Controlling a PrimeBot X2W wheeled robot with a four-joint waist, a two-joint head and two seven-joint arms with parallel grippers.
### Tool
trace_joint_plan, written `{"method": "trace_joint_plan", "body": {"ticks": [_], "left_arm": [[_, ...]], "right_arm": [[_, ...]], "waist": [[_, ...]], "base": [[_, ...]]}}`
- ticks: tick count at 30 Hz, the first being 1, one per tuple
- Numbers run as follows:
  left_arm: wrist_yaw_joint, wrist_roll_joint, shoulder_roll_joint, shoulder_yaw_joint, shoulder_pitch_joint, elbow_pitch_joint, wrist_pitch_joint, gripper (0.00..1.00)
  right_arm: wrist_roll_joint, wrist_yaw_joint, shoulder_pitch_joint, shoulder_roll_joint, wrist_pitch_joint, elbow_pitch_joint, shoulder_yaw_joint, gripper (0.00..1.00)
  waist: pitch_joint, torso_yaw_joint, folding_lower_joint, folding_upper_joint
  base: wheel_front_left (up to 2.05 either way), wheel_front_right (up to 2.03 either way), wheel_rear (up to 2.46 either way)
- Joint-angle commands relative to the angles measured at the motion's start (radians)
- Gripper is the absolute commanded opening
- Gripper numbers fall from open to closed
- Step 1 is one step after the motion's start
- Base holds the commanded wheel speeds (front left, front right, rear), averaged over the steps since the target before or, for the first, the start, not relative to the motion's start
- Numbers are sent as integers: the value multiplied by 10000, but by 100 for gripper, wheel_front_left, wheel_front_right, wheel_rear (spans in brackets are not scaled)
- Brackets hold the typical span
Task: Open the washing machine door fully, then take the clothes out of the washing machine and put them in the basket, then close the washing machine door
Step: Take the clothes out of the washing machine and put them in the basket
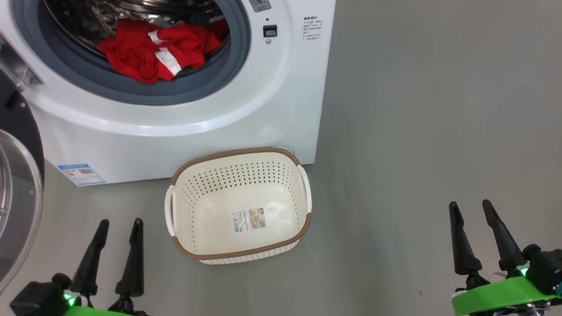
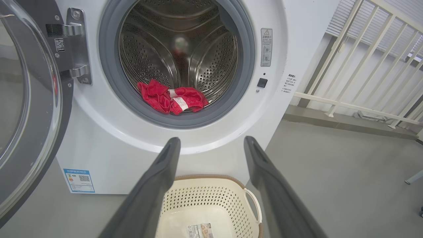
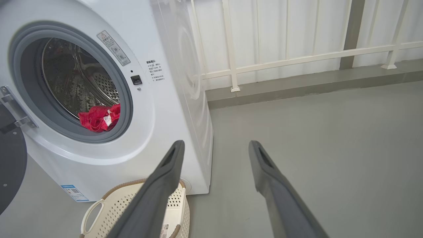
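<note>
Your left gripper (image 1: 121, 221), fingers spread and empty, is nearer the clothes (image 1: 145, 52) than your right gripper (image 1: 469, 203), also spread: the red heap lies ahead and above it, stretched crosswise at the washing machine (image 1: 197, 127) drum lip

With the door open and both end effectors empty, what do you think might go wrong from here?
1. The clothes lie bunched against the gasket; a pinch may lift only part and snag on it.
2. The door stands close beside the left end effector; reaching in might knock it.
3. The basket is small; trailing fabric may land on the floor.
</note>
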Motion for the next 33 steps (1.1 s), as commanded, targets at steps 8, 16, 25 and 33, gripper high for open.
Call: {"method": "trace_joint_plan", "body": {"ticks": [8, 16, 25, 33], "left_arm": [[15, -194, 273, 255, -486, -211, -51, 100], [15, -166, 257, 303, -600, -157, -51, 100], [15, -94, 243, 389, -582, -91, -51, 100], [15, 151, 249, 331, -551, 53, -51, 100]], "right_arm": [[-7, 73, -372, -57, -65, -254, 313, 100], [4, 73, -450, -46, -65, -307, 324, 100], [-12, 73, -446, -39, -65, -307, 365, 100], [-16, 73, -397, -35, -65, -262, 380, 100]], "waist": [[121, 34, 0, -1], [172, 38, 0, -1], [163, 42, 0, -1], [122, 54, 0, -1]], "base": [[104, -104, 0], [126, -126, 0], [72, -72, 0], [1, -1, 0]]}}
